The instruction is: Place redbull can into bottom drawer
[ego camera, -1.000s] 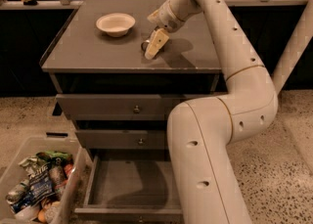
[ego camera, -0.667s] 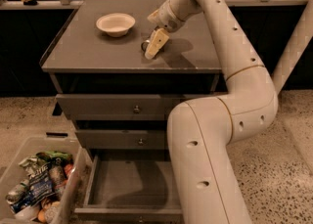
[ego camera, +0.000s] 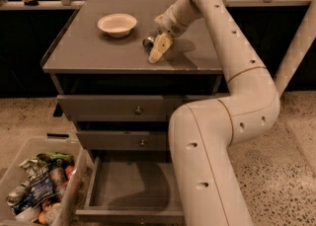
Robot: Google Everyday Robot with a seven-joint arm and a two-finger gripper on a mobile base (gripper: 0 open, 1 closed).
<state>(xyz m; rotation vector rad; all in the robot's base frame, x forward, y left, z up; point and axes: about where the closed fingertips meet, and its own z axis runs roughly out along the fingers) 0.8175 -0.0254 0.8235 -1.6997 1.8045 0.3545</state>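
The redbull can (ego camera: 147,41) is on the grey cabinet top (ego camera: 89,52), right of the white bowl (ego camera: 117,24). Only its dark metal end shows, the rest is hidden behind my gripper. My gripper (ego camera: 158,48) hangs from the cream arm and is down at the can, right against it. The bottom drawer (ego camera: 132,186) is pulled out below, and its grey rectangular inside holds nothing. My arm's lower link covers the drawer's right side.
The two upper drawers (ego camera: 118,107) are pushed in, each with a small round knob. A clear plastic bin (ego camera: 34,190) of snack wrappers and cans stands on the floor left of the open drawer. A rail runs behind the cabinet.
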